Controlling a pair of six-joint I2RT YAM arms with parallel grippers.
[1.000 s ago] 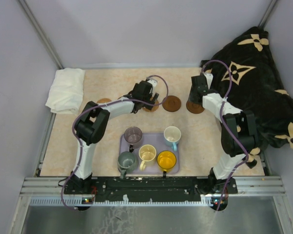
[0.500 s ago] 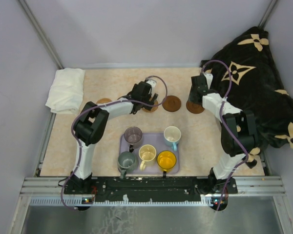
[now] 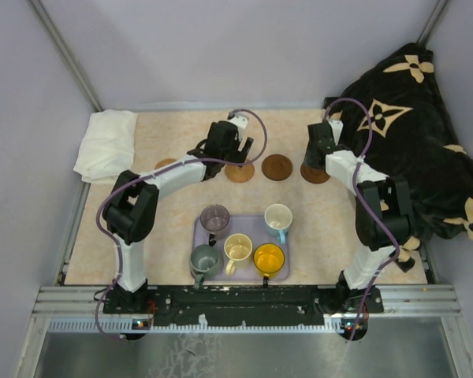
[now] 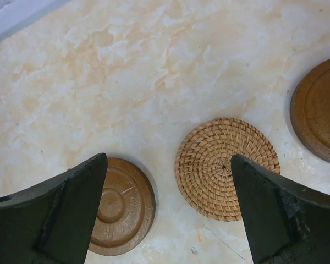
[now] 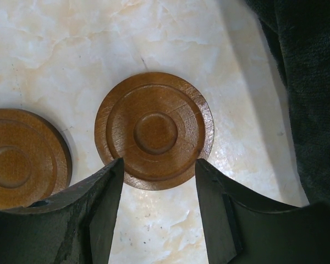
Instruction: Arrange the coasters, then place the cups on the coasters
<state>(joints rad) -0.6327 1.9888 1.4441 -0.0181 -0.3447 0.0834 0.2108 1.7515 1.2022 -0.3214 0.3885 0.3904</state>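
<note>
Cups point(image 3: 238, 248), five of them, sit together in the lavender tray point(image 3: 248, 226) at the near side of the tabletop point(image 3: 91, 236), none on a coaster. Beyond them we see the left end effector point(image 4: 169, 159) spread wide above a woven coaster point(image 4: 226, 168). To the right, the right end effector point(image 5: 159, 163) hovers half-spread and empty over a dark brown coaster point(image 5: 154, 131).

Robot lab (aluminium-framed, walled table point(image 3: 315, 220))
</note>
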